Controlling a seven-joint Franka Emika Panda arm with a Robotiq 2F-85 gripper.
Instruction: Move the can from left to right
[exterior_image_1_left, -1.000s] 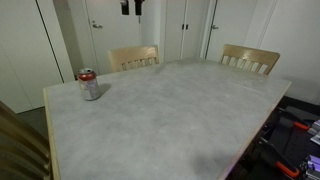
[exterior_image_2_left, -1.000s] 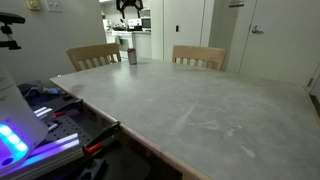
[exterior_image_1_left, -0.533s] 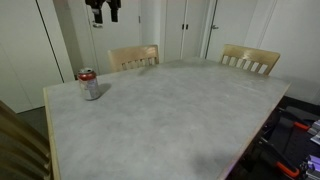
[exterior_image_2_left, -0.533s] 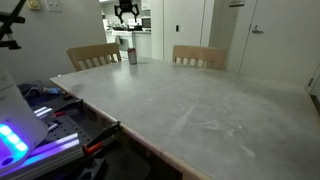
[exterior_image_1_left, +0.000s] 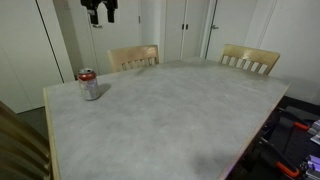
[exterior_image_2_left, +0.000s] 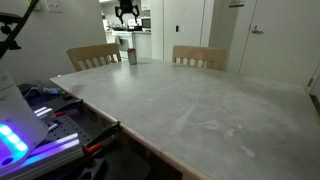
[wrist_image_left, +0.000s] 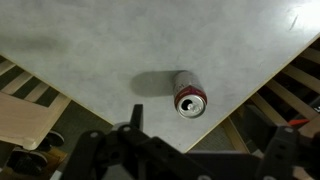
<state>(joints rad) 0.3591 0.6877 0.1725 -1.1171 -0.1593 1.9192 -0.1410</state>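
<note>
Wooden chairs (exterior_image_1_left: 133, 57) near can (exterior_image_1_left: 88, 84) on table (exterior_image_1_left: 170, 120).

I see the can (exterior_image_1_left: 88, 84) standing on the table (exterior_image_1_left: 170, 115) near a corner, the gripper (exterior_image_1_left: 100, 14) hanging well above it, and 2 chairs (exterior_image_1_left: 133, 57) behind the table's far edge.
</note>
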